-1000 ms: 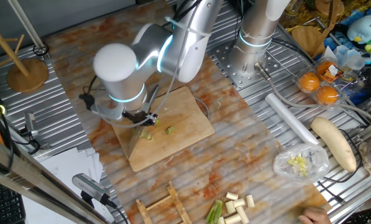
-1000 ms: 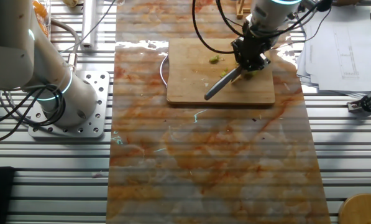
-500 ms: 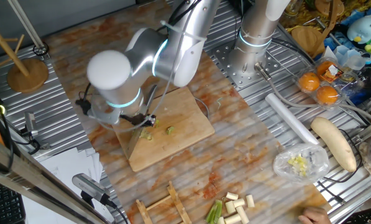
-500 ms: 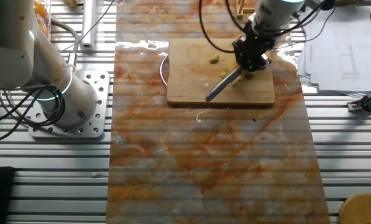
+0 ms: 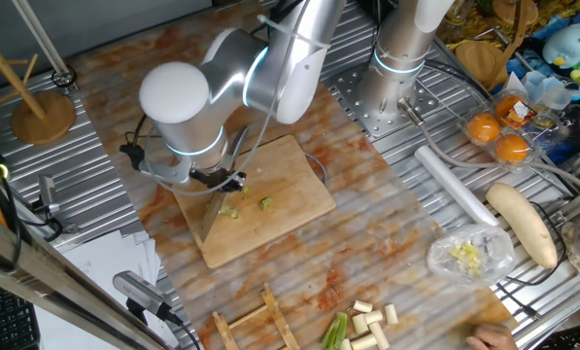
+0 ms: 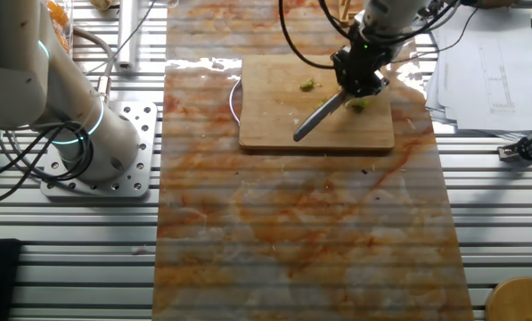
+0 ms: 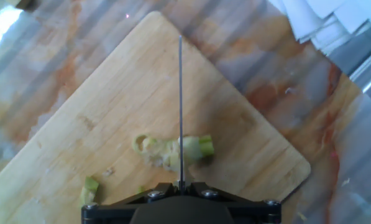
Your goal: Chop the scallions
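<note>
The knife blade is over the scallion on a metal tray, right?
Not a metal tray: in the hand view the knife in the pincer is lined up over the scallion on a wooden cutting board.

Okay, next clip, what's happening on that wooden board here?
The arm's gripper is shut on a knife over the cutting board, chopping scallions. In the hand view the blade's edge lines up across a partly cut scallion stalk near the middle of the board; whether it touches cannot be told. A smaller cut bit lies apart on the board. More uncut scallion pieces wait on the table beyond the board.
</note>
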{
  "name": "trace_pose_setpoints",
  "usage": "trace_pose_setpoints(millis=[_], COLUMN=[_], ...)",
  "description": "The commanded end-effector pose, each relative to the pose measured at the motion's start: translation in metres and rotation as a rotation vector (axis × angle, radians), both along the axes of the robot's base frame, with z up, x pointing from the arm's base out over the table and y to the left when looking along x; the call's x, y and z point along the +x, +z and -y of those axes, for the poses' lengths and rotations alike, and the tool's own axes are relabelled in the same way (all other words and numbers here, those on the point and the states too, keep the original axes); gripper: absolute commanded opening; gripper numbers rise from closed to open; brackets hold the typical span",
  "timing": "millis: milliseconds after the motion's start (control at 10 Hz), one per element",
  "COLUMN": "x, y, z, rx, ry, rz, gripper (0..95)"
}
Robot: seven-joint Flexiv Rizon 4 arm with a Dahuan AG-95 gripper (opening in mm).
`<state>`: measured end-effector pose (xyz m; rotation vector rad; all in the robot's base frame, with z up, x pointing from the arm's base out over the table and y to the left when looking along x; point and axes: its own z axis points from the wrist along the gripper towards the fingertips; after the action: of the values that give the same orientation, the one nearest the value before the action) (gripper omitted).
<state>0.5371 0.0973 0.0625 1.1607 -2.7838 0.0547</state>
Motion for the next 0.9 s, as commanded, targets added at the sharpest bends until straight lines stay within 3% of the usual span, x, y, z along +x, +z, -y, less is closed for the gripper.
trace_pose_setpoints(millis=[100, 700, 900], x=[0.008, 0.017, 0.02], y=[0.005, -0.007, -0.032], z=[-0.008, -0.013, -0.014], rx=[-0.007, -0.01, -0.011], ry=[-0.005, -0.005, 0.004], rz=[-0.001, 0.015, 0.039], gripper=[0.0, 0.0, 0.0])
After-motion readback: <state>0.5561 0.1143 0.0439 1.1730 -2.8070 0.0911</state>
